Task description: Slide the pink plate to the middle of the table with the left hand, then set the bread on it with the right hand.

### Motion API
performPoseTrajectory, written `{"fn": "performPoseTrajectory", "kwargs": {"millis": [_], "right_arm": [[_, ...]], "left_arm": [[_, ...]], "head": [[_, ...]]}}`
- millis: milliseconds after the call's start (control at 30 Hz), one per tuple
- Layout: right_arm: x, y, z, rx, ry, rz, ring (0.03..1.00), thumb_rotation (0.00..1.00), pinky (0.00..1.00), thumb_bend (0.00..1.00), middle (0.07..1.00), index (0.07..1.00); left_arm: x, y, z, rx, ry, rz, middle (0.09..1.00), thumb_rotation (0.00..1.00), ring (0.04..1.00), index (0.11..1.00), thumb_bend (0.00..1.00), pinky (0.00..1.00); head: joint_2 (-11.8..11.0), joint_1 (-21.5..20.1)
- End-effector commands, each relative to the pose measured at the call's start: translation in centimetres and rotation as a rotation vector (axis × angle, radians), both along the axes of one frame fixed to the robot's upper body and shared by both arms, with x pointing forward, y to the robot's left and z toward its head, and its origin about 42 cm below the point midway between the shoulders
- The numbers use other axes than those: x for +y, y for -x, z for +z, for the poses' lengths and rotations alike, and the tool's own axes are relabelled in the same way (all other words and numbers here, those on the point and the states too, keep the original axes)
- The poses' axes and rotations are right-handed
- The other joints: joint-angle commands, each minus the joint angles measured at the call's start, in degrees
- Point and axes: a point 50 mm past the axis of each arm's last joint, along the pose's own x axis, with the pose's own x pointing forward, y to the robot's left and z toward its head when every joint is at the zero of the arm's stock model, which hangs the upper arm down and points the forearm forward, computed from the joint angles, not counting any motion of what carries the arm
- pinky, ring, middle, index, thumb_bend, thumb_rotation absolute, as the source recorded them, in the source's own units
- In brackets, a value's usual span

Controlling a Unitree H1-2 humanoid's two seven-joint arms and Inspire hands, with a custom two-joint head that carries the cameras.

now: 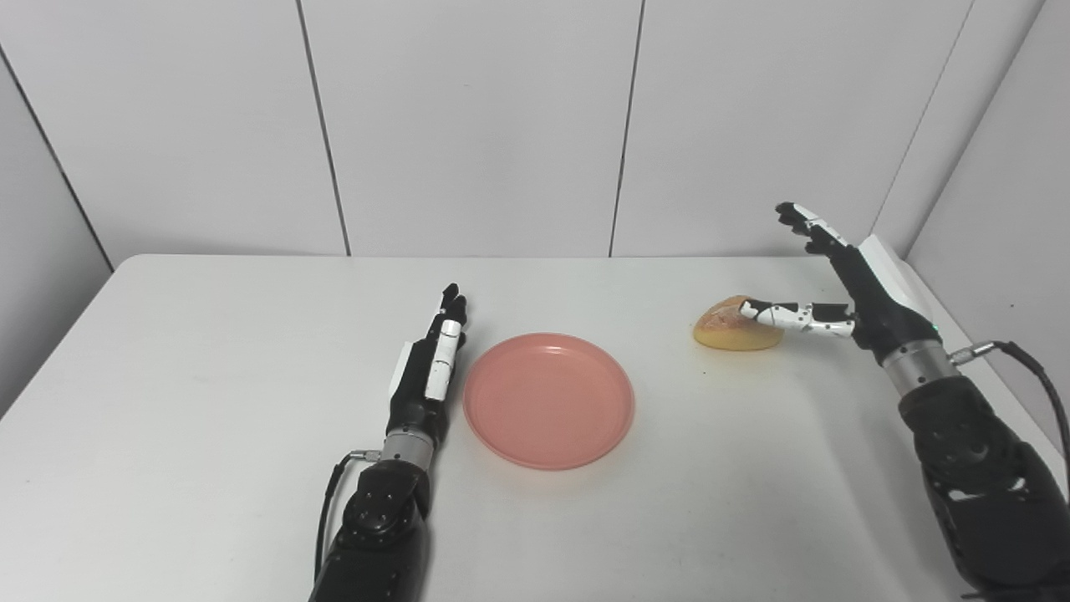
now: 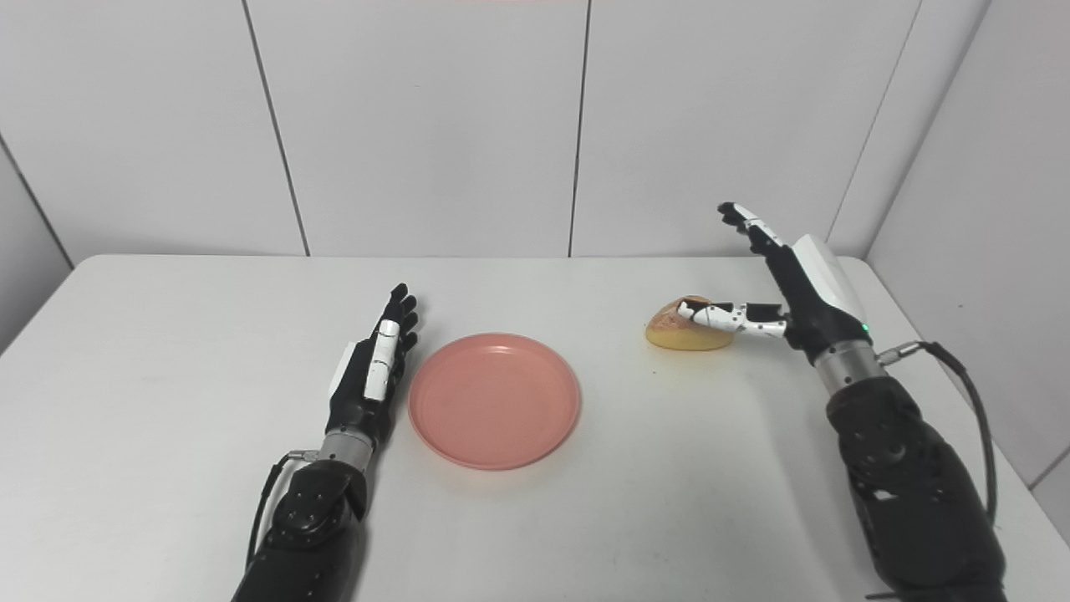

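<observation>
A round pink plate [image 1: 548, 399] lies flat near the middle of the white table. My left hand [image 1: 432, 364] rests open just to the left of the plate's rim, fingers straight and pointing away from me. A golden piece of bread [image 1: 734, 327] sits on the table at the right. My right hand [image 1: 844, 288] is open beside the bread, on its right. The thumb reaches over the bread's top while the fingers point up and away, above the table.
The white table [image 1: 209, 376] ends at its far edge against a pale panelled wall. A black cable [image 1: 1036, 376] loops off my right forearm near the table's right edge.
</observation>
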Motion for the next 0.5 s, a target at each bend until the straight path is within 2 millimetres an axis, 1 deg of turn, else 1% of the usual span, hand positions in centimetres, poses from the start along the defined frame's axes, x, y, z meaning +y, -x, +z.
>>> {"fn": "performPoseTrajectory", "kwargs": {"millis": [0, 33, 133, 167, 233, 267, 367, 467], "right_arm": [[-0.3, -1.2, 2.9, -0.072, 0.037, 0.024, 0.867, 0.42, 0.81, 0.75, 0.877, 0.886], [-0.3, -1.5, 2.9, -0.062, 0.044, 0.029, 0.858, 0.41, 0.79, 0.75, 0.875, 0.884], [0.0, -2.5, 3.0, -0.021, 0.095, 0.029, 0.853, 0.44, 0.78, 0.76, 0.882, 0.888], [0.1, -2.8, 3.0, -0.010, 0.114, 0.028, 0.845, 0.44, 0.76, 0.77, 0.882, 0.888], [0.2, -3.4, 3.1, 0.009, 0.137, 0.026, 0.841, 0.43, 0.75, 0.79, 0.881, 0.884], [0.4, -3.7, 3.0, 0.023, 0.148, 0.028, 0.841, 0.43, 0.75, 0.79, 0.881, 0.884], [0.7, -4.6, 2.9, 0.058, 0.167, 0.034, 0.853, 0.41, 0.75, 0.81, 0.888, 0.879], [1.0, -5.2, 2.7, 0.069, 0.169, 0.042, 0.827, 0.40, 0.72, 0.82, 0.878, 0.870]], "left_arm": [[0.1, -0.1, 0.3, -0.030, 0.001, 0.003, 1.000, 1.00, 1.000, 0.995, 0.68, 1.00], [0.2, -0.1, 0.3, -0.031, 0.003, 0.000, 1.000, 1.00, 1.000, 0.995, 0.69, 1.00], [0.5, 0.0, 0.3, -0.029, 0.020, -0.008, 1.000, 1.00, 1.000, 0.996, 0.69, 1.00], [0.5, 0.0, 0.3, -0.027, 0.020, -0.013, 1.000, 1.00, 1.000, 0.998, 0.69, 1.00], [0.6, 0.0, 0.2, -0.027, 0.020, -0.018, 1.000, 1.00, 1.000, 1.000, 0.70, 1.00], [0.7, 0.0, 0.2, -0.027, 0.019, -0.019, 1.000, 1.00, 1.000, 1.000, 0.70, 1.00], [1.0, 0.1, 0.0, -0.028, -0.008, -0.026, 1.000, 1.00, 1.000, 1.000, 0.70, 1.00], [1.2, 0.2, 0.0, -0.026, -0.008, -0.033, 1.000, 1.00, 1.000, 1.000, 0.71, 1.00]], "head": [[0.0, 0.0], [-0.1, -0.9], [-0.1, -0.9], [-0.1, -0.9], [-0.1, -0.9], [-0.1, -1.8], [-0.2, -1.9], [-0.1, -2.0]]}}
